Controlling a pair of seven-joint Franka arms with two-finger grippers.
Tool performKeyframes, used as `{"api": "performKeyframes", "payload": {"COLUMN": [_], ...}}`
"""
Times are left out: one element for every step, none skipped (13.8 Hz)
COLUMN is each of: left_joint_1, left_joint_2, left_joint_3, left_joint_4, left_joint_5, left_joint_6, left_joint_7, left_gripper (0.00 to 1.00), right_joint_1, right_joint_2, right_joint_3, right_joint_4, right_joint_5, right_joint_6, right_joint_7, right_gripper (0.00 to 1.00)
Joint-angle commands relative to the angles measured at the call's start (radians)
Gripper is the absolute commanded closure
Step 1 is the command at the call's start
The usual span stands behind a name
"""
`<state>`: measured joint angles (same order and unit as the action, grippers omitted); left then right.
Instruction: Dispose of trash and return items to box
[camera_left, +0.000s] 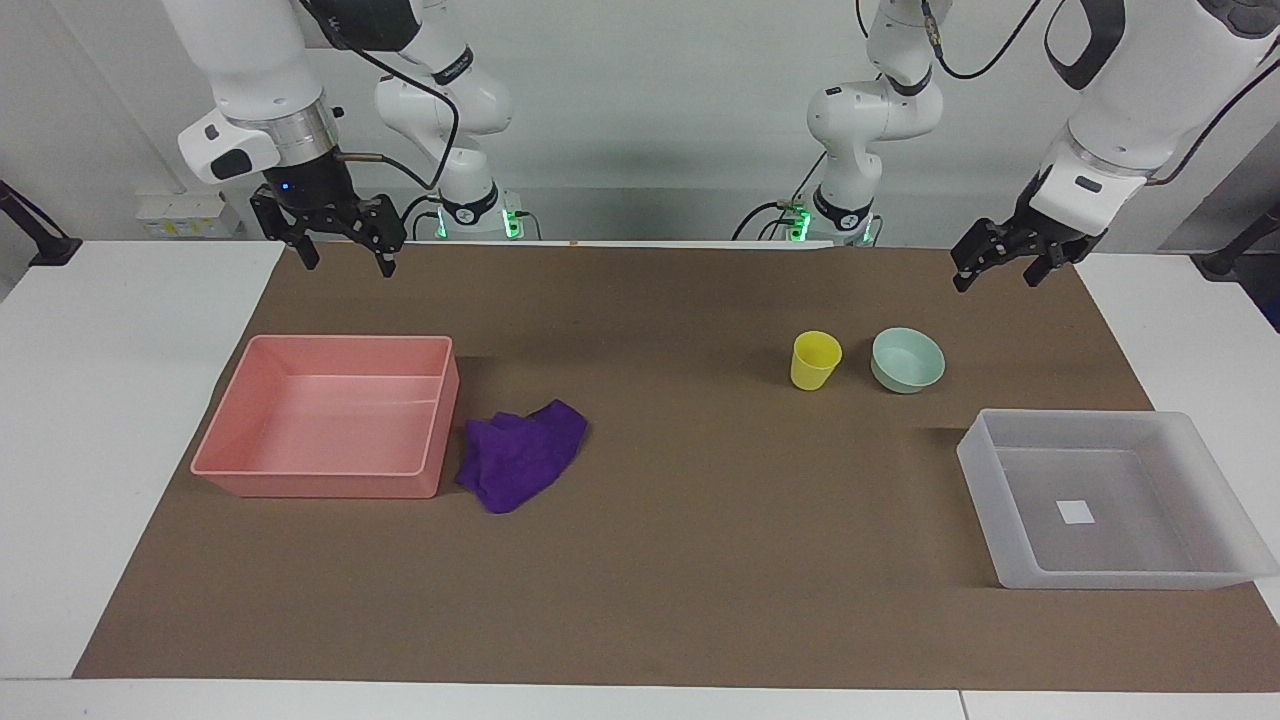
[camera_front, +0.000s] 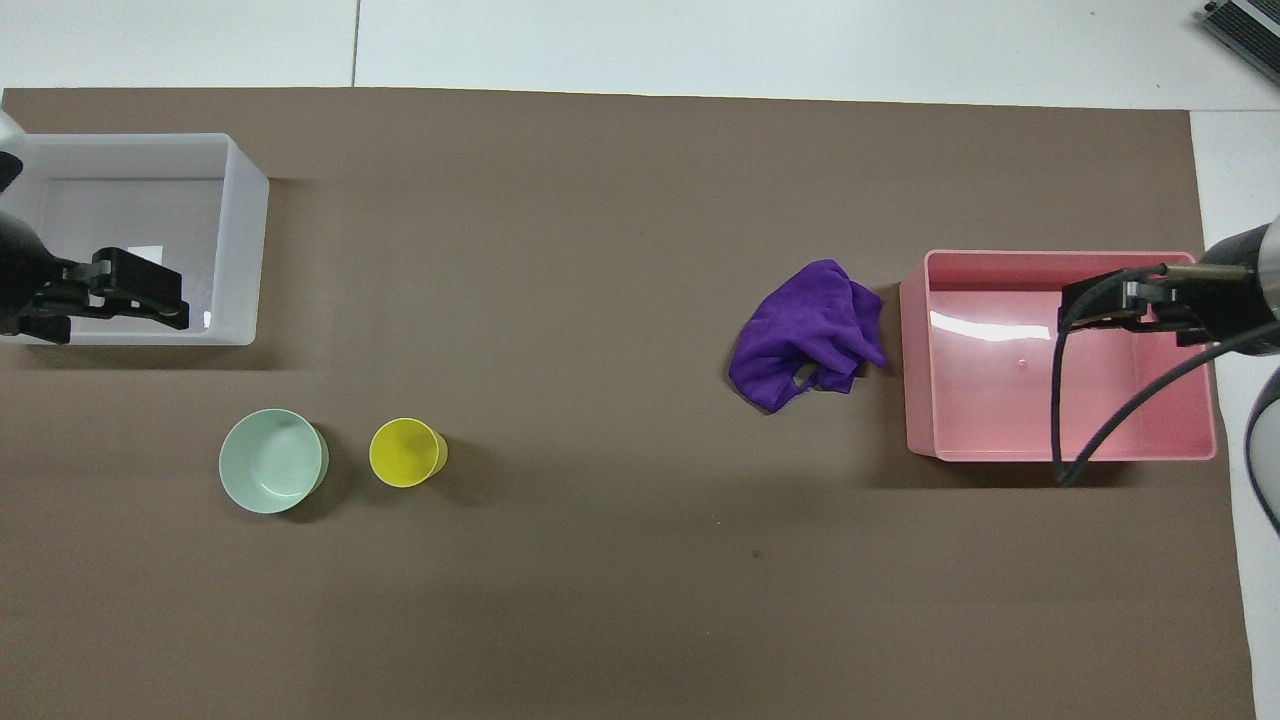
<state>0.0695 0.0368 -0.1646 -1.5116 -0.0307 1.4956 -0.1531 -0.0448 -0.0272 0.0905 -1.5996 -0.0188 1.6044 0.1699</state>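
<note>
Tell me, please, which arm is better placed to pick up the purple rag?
The right arm. Its end effector hangs up at the pink tray's end of the table, and the rag lies beside that tray. The left end effector waits at the clear box's end.

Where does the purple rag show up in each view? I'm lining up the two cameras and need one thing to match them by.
Facing view: the purple rag lies low and left of centre, beside the pink tray.
Overhead view: the purple rag lies right of centre at mid-height, again beside the pink tray.
Shared landmark: the pink tray, at the right arm's end of the table.
</note>
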Motion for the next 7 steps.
{"api": "performKeyframes", "payload": {"left_joint_1": [-0.005, -0.007, -0.004, -0.002, -0.002, -0.002, -0.002], "left_joint_2": [0.011, 0.011, 0.011, 0.011, 0.011, 0.009, 0.009], "left_joint_3": [0.002, 0.002, 0.002, 0.002, 0.002, 0.003, 0.003], "left_joint_4": [0.028, 0.028, 0.03, 0.03, 0.03, 0.03, 0.03], "left_joint_5": [0.015, 0.017, 0.018, 0.015, 0.015, 0.015, 0.015], "left_joint_6": [-0.026, -0.026, -0.026, -0.026, -0.026, -0.026, -0.028], "left_joint_7": [-0.014, -0.014, -0.014, -0.013, -0.014, -0.014, -0.014], "left_gripper": [0.0, 0.0, 0.0, 0.0, 0.0, 0.0, 0.0], "right_joint_1": [-0.01, -0.015, -0.015, -0.015, -0.015, -0.009, -0.006], "right_joint_2": [0.018, 0.018, 0.013, 0.009, 0.009, 0.004, 0.003], "right_joint_3": [0.003, 0.003, 0.003, 0.003, 0.003, 0.003, 0.005], "right_joint_4": [0.032, 0.027, 0.018, 0.012, 0.007, 0.001, 0.0], "right_joint_5": [0.02, 0.022, 0.023, 0.023, 0.023, 0.025, 0.025], "right_joint_6": [-0.031, -0.029, -0.029, -0.031, -0.031, -0.031, -0.029], "right_joint_7": [-0.032, -0.032, -0.03, -0.029, -0.033, -0.033, -0.033], "right_gripper": [0.0, 0.0, 0.0, 0.0, 0.0, 0.0, 0.0]}}
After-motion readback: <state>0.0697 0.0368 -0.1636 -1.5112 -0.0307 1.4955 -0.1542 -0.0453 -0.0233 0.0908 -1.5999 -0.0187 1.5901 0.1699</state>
